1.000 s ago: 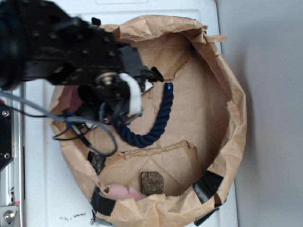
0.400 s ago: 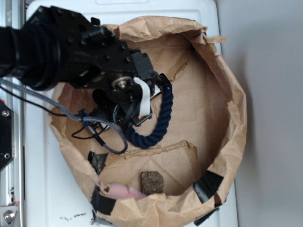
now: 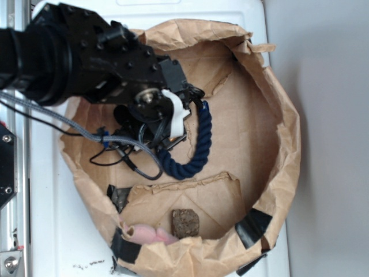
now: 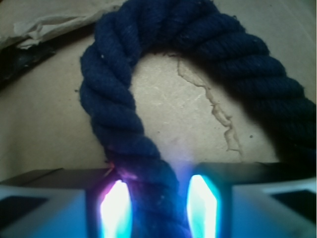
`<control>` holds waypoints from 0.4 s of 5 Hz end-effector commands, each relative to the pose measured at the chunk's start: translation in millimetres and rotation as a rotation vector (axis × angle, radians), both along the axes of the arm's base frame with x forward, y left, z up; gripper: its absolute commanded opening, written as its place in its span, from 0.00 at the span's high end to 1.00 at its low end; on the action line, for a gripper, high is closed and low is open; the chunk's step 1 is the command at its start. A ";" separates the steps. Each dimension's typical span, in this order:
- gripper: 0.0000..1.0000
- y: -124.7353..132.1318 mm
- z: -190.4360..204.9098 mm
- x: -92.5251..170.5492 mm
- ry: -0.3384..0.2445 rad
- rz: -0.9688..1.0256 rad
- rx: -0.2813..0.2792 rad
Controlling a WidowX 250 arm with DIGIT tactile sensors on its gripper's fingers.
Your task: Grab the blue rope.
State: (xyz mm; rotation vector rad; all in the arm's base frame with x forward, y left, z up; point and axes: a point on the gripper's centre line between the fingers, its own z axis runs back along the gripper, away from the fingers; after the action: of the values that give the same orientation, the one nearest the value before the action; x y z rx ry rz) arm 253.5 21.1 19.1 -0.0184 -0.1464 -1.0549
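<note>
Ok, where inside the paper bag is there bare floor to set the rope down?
Bare cardboard floor lies right of the blue rope, out to the paper bag wall. A smaller patch sits inside the rope's curve. The left side is crowded by the gripper and its cables; the brown block and pink cloth fill the bottom.

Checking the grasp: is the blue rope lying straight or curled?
Curled: the thick navy twisted rope arcs across the brown paper.
</note>
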 end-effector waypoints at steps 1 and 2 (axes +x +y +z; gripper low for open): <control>1.00 19.2 73.5 22.3 -0.119 0.162 -0.042; 1.00 23.5 104.1 30.9 -0.121 0.236 -0.103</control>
State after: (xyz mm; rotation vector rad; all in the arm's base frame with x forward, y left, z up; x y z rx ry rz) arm 287.0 33.1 103.5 -0.0689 -0.2350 -0.8234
